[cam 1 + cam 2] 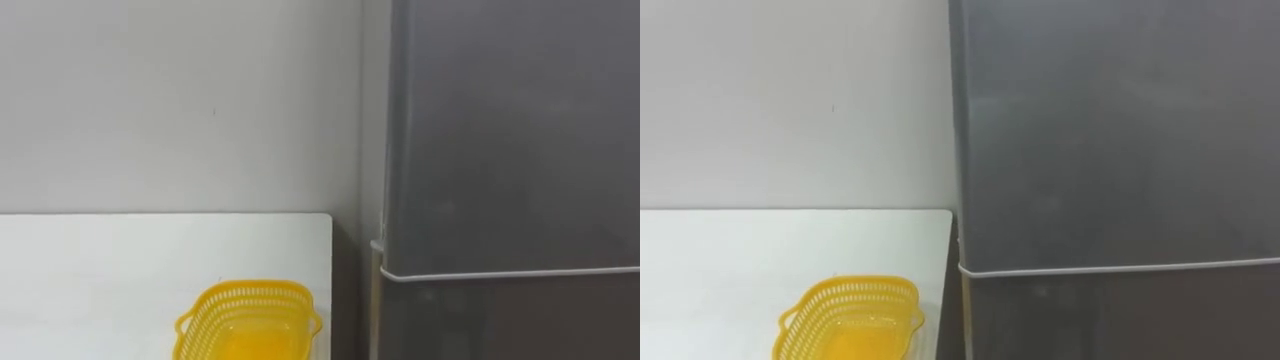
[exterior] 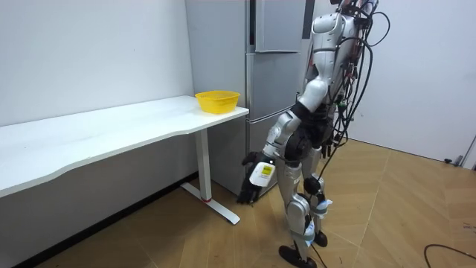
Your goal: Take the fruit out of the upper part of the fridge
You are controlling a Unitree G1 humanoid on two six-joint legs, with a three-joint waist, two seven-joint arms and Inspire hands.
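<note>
1. Fridge (image 1: pixel 510 130) stood at 3 o'clock in the left eye view. Its upper door (image 1: pixel 500 150) was shut above the seam and its lower door (image 1: pixel 500 320) was shut below it. Whatever lay inside was hidden from me. At 6 o'clock a yellow basket (image 1: pixel 248 320) sat on the white table (image 1: pixel 100 270), near the table corner beside the fridge.
2. From the right eye view I saw the same scene, with the basket nearer 7 o'clock and both doors closed.
3. In the room view the robot stood close before the fridge, with the table at its 9 o'clock. Its left hand (image 2: pixel 253 182) hung low beside its thigh. I could not tell whether it was open or closed.
</note>
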